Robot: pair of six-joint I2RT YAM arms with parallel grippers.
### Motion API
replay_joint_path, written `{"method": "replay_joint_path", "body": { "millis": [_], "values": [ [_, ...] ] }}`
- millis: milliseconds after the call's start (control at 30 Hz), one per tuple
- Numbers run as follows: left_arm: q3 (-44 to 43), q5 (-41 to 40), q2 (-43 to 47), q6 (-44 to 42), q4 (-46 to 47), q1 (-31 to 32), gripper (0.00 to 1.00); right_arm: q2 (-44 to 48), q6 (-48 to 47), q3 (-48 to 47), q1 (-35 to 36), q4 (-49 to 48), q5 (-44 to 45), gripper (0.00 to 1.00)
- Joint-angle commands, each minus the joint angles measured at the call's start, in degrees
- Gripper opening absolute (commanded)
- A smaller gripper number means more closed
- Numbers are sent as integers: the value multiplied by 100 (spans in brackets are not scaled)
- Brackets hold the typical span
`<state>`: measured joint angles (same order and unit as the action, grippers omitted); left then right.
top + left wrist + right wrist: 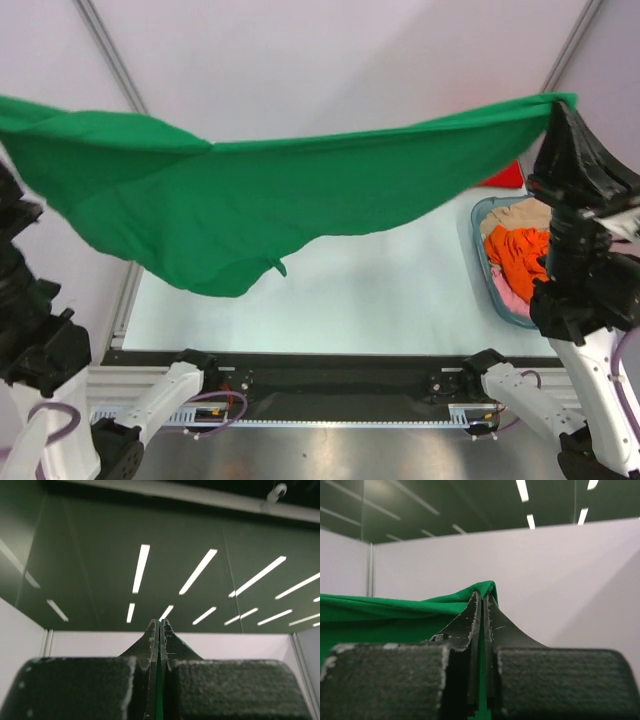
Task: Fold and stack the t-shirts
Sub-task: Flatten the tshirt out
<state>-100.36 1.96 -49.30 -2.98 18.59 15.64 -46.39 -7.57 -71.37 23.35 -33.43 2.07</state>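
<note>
The table (380, 280) lay beneath the green t-shirt (270, 205), which hung in the air stretched between both arms, sagging in the middle and apart from the surface. A basket (478, 215) at the table's right edge held orange, beige and pink garments (520, 255). The right gripper (483, 596) had its jaws clamped on a green corner. The left gripper (159, 624) had its jaws pressed together on a sliver of green cloth. Judgement: both ends should come down evenly, under tension, so the shirt lands flat for folding. Only the top view showed the sag and the basket; only the left wrist view confirmed the left pinch
</note>
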Motion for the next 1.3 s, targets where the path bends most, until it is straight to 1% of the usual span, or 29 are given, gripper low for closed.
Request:
{"method": "replay_joint_path", "body": {
  "millis": [0, 100, 200, 233, 267, 300, 333, 367, 433, 467, 500, 567, 600, 667, 700, 733, 767, 800, 833, 867, 900, 933, 1067, 1267],
  "values": [
    [235, 86, 8, 140, 549, 27, 0, 8, -25, 150, 29, -190, 48, 0],
    [350, -46, -281, 53, 619, 27, 0, -273, -200, 19, 29, -50, 258, 0],
    [473, -432, -825, -175, 646, 27, 0, -721, -420, 88, 11, -364, 539, 0],
    [543, -546, -975, -211, 646, 27, 0, -1009, -438, 80, -41, -401, 697, 0],
    [596, -660, -1307, -264, 663, 18, 0, -1151, -429, 80, -111, -445, 751, 0],
    [648, -835, -1458, -386, 698, 18, 0, -1318, -377, 141, -181, -584, 778, 0],
    [797, -898, -1616, -457, 794, 9, 0, -1476, -272, 167, -374, -655, 830, 0],
    [851, -951, -1992, -484, 839, -43, 0, -1783, -114, 202, -462, -778, 822, 0],
    [1060, -1004, -2372, -492, 970, -131, 0, -2083, -8, 412, -586, -989, 926, 0],
    [1184, -1022, -2548, -501, 1084, -201, 0, -2424, 36, 509, -673, -1086, 971, 0],
    [1455, -970, -2967, -458, 1268, -245, 0, -2584, 71, 693, -700, -1304, 1023, 0],
    [1615, -881, -3400, -449, 1480, -281, 0, -2988, 54, 914, -736, -1612, 1173, 0],
    [1659, -907, -3950, -405, 1533, -289, 0, -3425, 37, 984, -736, -1840, 1182, 0],
    [1747, -908, -4533, -291, 1612, -289, 0, -3875, 10, 1117, -771, -2087, 1234, 0],
    [1756, -934, -4823, -169, 1639, -289, 0, -4426, 10, 1143, -788, -2193, 1252, 0],
    [1669, -995, -5452, -46, 1639, -281, 0, -4692, 62, 1143, -832, -2307, 1244, 0],
    [1590, -961, -5737, 25, 1622, -281, 0, -4982, 80, 1108, -902, -2448, 1244, 0],
    [1494, -943, -6010, 156, 1595, -281, 0, -5463, 107, 1047, -946, -2519, 1339, 0],
    [1284, -925, -6535, 245, 1534, -281, 0, -5694, 255, 994, -990, -2545, 1349, 0],
    [1160, -890, -6757, 263, 1490, -281, 0, -5862, 317, 872, -1043, -2537, 1297, 0],
    [941, -855, -6995, 524, 1446, -281, 0, -6186, 387, 810, -1130, -2537, 1305, 0],
    [861, -872, -7310, 631, 1437, -281, 0, -6311, 458, 740, -1157, -2519, 1270, 0],
    [579, -794, -7787, 1027, 1411, -281, 0, -6672, 450, 554, -1245, -2370, 1174, 0],
    [526, -890, -7858, 1019, 1297, -281, 0, -6830, 397, 493, -1298, -2370, 1085, 0]
  ]
}}
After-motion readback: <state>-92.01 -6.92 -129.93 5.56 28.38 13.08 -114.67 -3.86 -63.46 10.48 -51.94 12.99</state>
